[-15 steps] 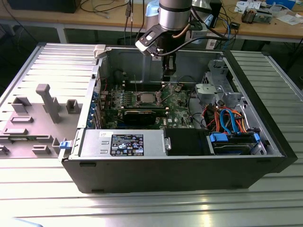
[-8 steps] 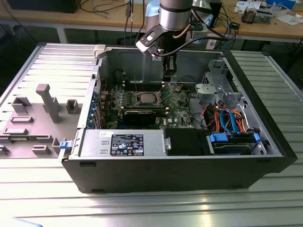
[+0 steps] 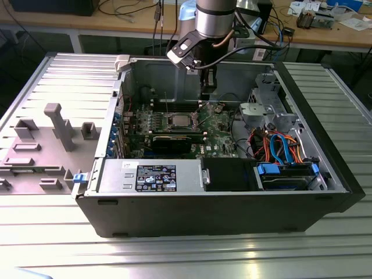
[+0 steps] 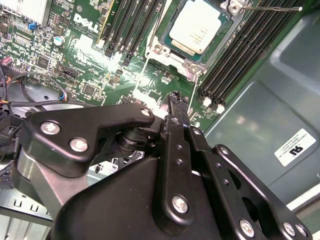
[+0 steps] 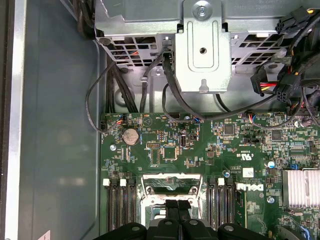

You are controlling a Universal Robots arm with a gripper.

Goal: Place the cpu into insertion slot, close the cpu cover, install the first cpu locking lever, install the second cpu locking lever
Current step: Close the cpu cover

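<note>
Gripper [image 4: 175,96], black with two fingers, was pinched fully together with nothing visible between the tips. In the exterior view it hung inside the open black metal computer case [image 3: 232,215], above the green circuit board [image 5: 200,150], just to the exterior view's right of the socket.

The cpu [image 4: 197,27], a small flat square chip with a silver-grey metal top, sat in the insertion slot [image 5: 146,192], the square silver-rimmed socket between the two banks of long black memory slots [image 4: 240,55]. The cpu cover [image 4: 175,56], a thin silver metal frame with a square window, lay around the chip's edges. Could not tell if it was clamped flat.

A thin wire locking lever [image 4: 270,8] stuck out from one socket corner over the memory slots. Could not tell if it was latched.

In the first wrist view the fingertips [image 5: 170,206] overlapped the near edge of the socket. Whether they touched anything was unclear.

Case lay on its side on a ribbed grey metal table [image 3: 174,256], with grey plastic fixture blocks [image 3: 58,125] on the exterior view's left
</note>
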